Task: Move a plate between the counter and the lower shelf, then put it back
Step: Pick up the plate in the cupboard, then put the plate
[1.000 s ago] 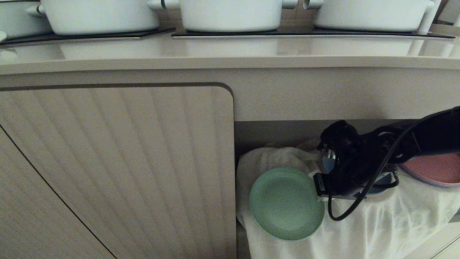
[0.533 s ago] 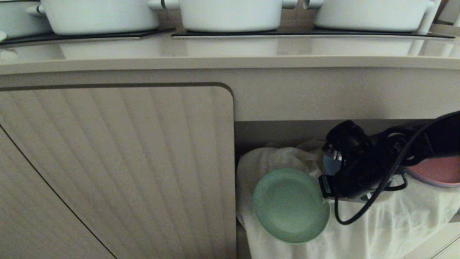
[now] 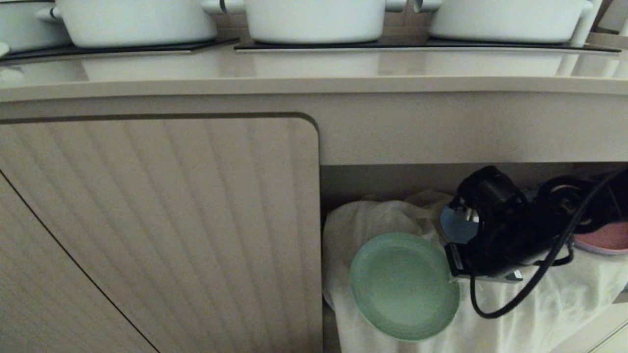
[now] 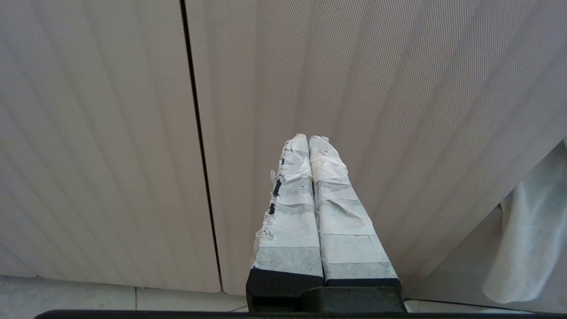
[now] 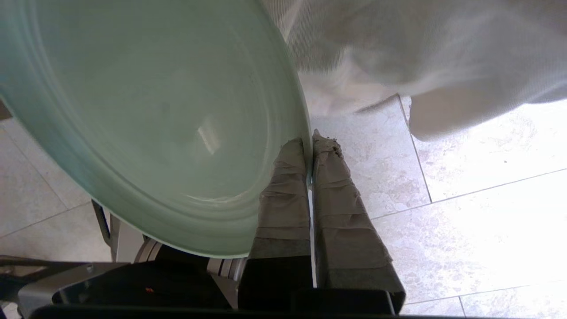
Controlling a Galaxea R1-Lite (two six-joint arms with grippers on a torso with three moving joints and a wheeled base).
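Right gripper (image 3: 452,267), a black wrist unit with tape-wrapped fingers (image 5: 285,190), was clamped on the rim of the round mint-green matte plate (image 3: 405,285), pinching the edge at about the plate's three o'clock as the head view showed it. From the gripper the plate's disc spread toward nine o'clock, its face up and steeply tilted. In the right wrist view the rim ran straight down between the two fingers, with the plate's broad underside and tiled floor beyond, so the plate appeared to be carried clear of any support, out past the front lip of the lower shelf (image 3: 373,179), over the thin white cloth (image 3: 539,304) draped there. A pink plate (image 3: 606,240) lay on the cloth at three o'clock from the gripper, partly hidden by the arm. The long beige counter (image 3: 314,73) with its white pots (image 3: 314,19) stood at twelve o'clock, so the next carry would likely have to bring the plate outward before lifting it past the thick front edge. The left gripper (image 4: 310,146), fingers pressed together and empty, was parked facing the ribbed cabinet door (image 3: 157,220), farther from the plate.
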